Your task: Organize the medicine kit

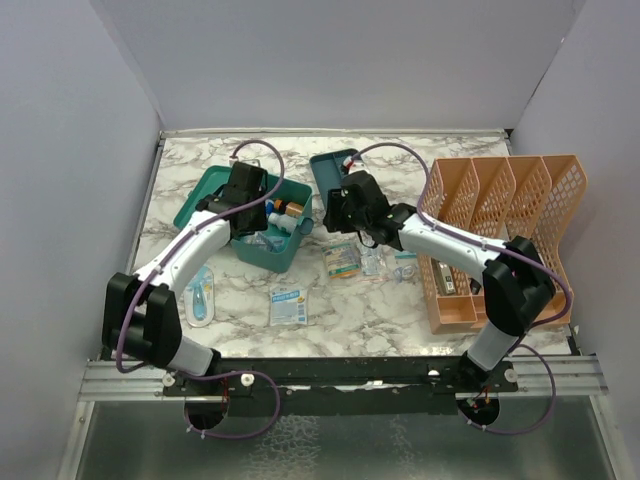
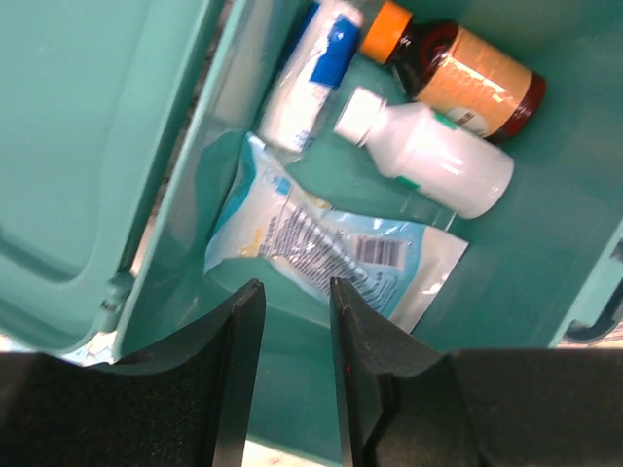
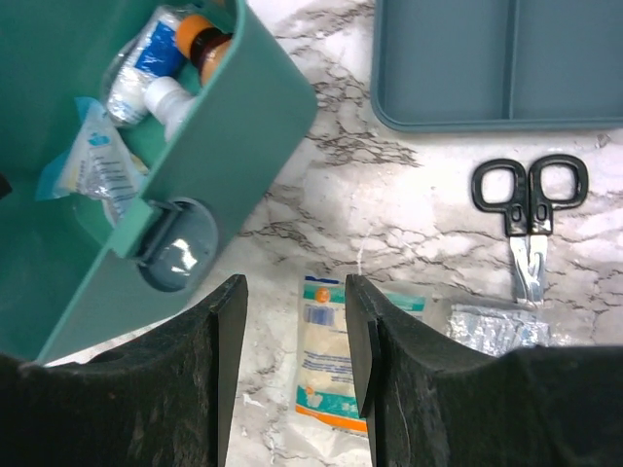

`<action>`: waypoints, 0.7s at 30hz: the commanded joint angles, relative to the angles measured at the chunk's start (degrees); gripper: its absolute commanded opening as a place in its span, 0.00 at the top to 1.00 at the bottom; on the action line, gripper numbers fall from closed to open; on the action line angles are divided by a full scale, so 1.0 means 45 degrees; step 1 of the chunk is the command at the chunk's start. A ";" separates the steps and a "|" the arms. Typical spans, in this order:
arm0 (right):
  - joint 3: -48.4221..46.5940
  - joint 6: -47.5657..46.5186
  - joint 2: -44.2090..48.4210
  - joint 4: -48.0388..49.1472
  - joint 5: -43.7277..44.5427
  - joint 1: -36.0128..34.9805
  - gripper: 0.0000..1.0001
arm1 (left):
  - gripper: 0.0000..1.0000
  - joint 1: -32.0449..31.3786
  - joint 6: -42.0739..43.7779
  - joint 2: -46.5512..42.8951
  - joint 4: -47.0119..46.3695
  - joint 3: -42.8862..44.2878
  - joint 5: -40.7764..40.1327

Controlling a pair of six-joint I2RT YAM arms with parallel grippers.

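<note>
The teal medicine kit box [image 1: 268, 255] stands open at the table's middle left, its lid [image 1: 200, 200] laid back to the left. In the left wrist view it holds a brown bottle [image 2: 467, 83], a white bottle [image 2: 433, 161], a blue-and-white roll [image 2: 311, 78] and a flat packet [image 2: 331, 243]. My left gripper [image 2: 295, 292] hangs open and empty over the box interior. The insert tray [image 1: 332, 172] lies behind the right gripper. My right gripper [image 3: 295, 287] is open and empty above a gauze packet [image 3: 336, 360] beside the box's latch [image 3: 175, 255].
Scissors [image 3: 531, 209] and a foil blister [image 3: 496, 326] lie right of the gauze packet. A second packet [image 1: 288, 303] and a blue-white item [image 1: 202, 295] lie nearer the front. An orange mesh file rack [image 1: 500, 235] fills the right side.
</note>
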State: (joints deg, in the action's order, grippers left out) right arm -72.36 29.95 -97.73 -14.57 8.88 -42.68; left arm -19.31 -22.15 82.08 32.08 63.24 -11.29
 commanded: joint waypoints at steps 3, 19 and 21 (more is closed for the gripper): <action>0.0917 0.0705 0.0601 0.0671 0.0379 0.0716 0.55 | 0.68 -0.0419 0.0279 0.1887 0.0745 0.1547 -0.0189; 0.0931 -0.1791 -0.0425 -0.0711 -0.0766 0.1118 0.49 | 0.68 -0.0709 0.0144 0.4785 0.4109 0.4070 -0.0607; 0.0926 -0.1864 -0.0564 -0.0827 -0.0646 0.1105 0.49 | 0.69 -0.0709 0.0212 0.4990 0.4099 0.3859 -0.0284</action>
State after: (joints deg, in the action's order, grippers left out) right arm -67.13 24.51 -98.28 -15.92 6.94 -37.43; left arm -22.26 -21.19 102.94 47.81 81.65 -15.03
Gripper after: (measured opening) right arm 0.504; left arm 0.317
